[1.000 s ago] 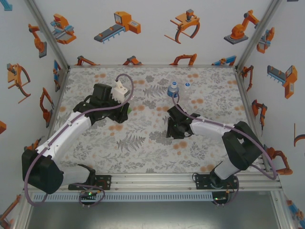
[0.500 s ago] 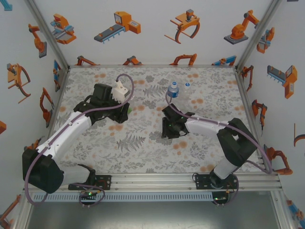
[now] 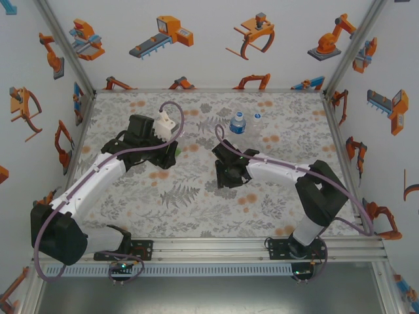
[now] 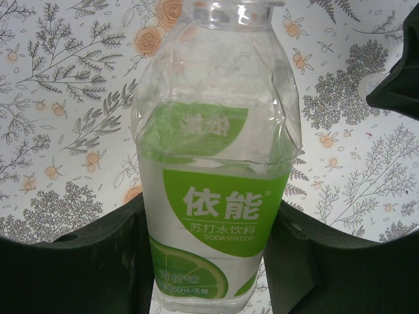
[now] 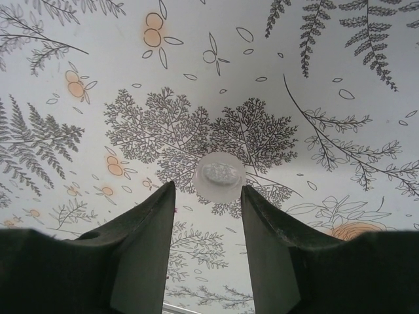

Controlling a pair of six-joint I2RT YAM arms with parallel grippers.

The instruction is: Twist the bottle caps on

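nearest the arm bases, the table is a flat sheet printed with grey ferns and small orange blossoms. above it the right gripper points down at the surface. its two matte black, wedge-shaped fingers stand apart, released, with nothing clenched. between their tips lies a cap, a small round disc of cloudy white plastic with a dimpled face. it rests on the printed ferns. its edge is at the tip of one finger, and a strip of table shows between it and the other.

further out and to the left, the left gripper is clenched on the green-label bottle. black pads press both sides of its lower body. the bottle is clear, thin plastic, creased and dented at the shoulder, wrapped in a glossy white and lime-green label with a lime slice printed at the foot. its neck is open and capless.

farthest back, the blue-label bottle stands upright on the table. it is small, clear and rounded. a second clear bottle, with a blue cap on, stands just beside it, apart from both grippers.
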